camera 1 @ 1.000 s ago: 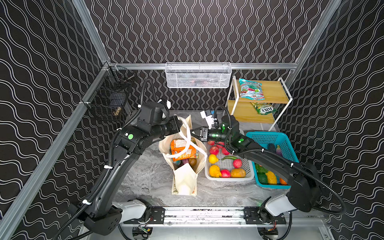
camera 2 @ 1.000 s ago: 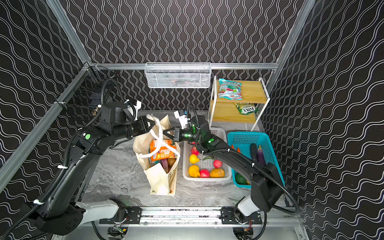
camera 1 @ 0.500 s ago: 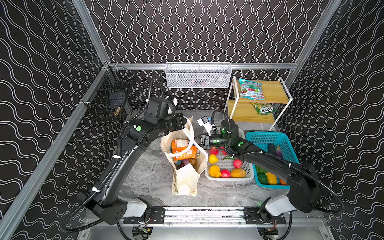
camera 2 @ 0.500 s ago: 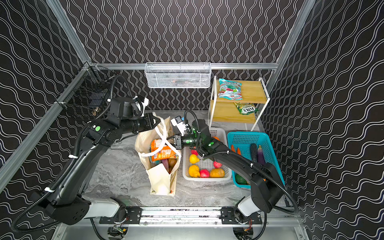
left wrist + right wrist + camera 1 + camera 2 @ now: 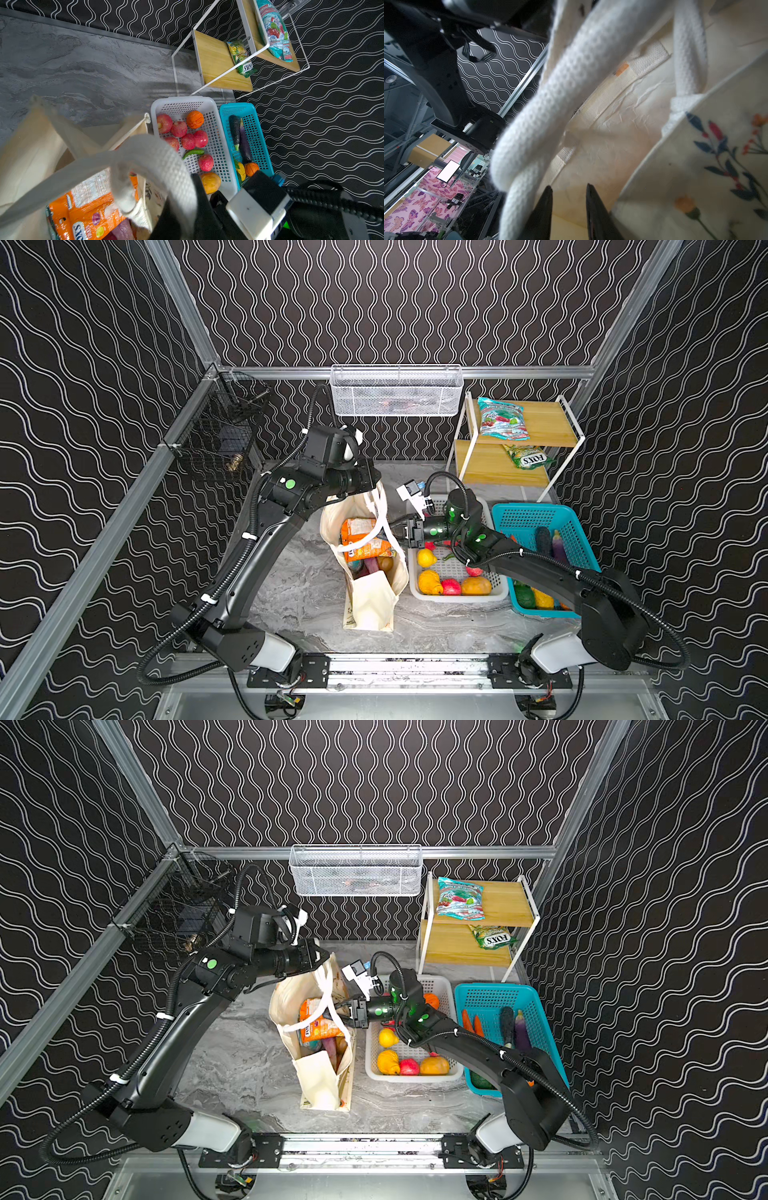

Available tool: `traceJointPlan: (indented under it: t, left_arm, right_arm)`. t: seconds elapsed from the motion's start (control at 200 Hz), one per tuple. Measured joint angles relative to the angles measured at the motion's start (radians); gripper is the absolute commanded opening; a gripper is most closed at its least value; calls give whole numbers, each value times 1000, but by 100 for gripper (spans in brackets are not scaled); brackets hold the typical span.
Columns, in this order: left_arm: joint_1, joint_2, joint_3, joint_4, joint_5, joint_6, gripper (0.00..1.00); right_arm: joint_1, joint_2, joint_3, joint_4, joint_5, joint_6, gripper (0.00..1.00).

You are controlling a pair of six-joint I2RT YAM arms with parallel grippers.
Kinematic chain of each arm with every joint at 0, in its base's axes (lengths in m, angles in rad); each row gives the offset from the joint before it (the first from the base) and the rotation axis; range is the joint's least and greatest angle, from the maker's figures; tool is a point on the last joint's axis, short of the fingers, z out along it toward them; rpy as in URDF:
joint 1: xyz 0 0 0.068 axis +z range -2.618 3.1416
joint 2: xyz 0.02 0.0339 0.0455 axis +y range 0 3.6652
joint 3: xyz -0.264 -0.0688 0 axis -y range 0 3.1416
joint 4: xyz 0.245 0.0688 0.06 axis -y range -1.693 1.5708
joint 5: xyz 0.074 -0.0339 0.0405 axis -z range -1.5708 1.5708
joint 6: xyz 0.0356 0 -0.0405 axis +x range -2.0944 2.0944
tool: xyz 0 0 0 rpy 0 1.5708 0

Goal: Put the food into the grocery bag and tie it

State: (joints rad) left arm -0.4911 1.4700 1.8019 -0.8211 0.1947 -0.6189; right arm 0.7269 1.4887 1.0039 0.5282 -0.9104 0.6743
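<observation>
**Change.** Compared with the views from the previous second, the right gripper [image 5: 569, 187] has advanced toward the bag mouth. Its fingers [image 5: 595, 207] have parted, and nothing lies between them. One strap handle [image 5: 550, 99] hangs just beside them, outside the gap. The left gripper [image 5: 375, 486] has shifted slightly toward the far rim of the grocery bag [image 5: 370, 601]. Its fingers are together and appear clamped on the top of the bag, at a strap or at the rim. The contact itself is hidden in every view.

**Status.** The grocery bag stands upright near the middle of the surface [image 5: 299, 580], with its far side drawn upward. An orange FOX'S packet [image 5: 361, 537] and a dark purple item lie inside. Judgement: loading has given way to tying. The right gripper is placed to take a strap but is not yet gripping.

**Clearance.**
- The white basket [image 5: 457, 598] stands just beside the bag, on the side toward the right edge.
- The teal basket [image 5: 523, 510] lies beyond it, at that edge.
- The rack [image 5: 540, 427] fills the far right corner.
- The right arm passes over the white basket.
- Open surface remains between the bag and the left edge, and along the near edge. Any strap pull is best directed that way.
</observation>
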Motion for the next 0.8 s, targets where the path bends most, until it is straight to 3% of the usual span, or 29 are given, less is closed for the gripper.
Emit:
traceJointPlan:
  t: [0.536, 0.796]
  left_arm:
    - [0, -21, -97, 65, 26, -12, 0]
    - [0, -56, -154, 90, 32, -34, 0]
  right_arm:
    - [26, 85, -83, 443, -45, 254, 45]
    - [48, 101, -99, 584, 8, 283, 51]
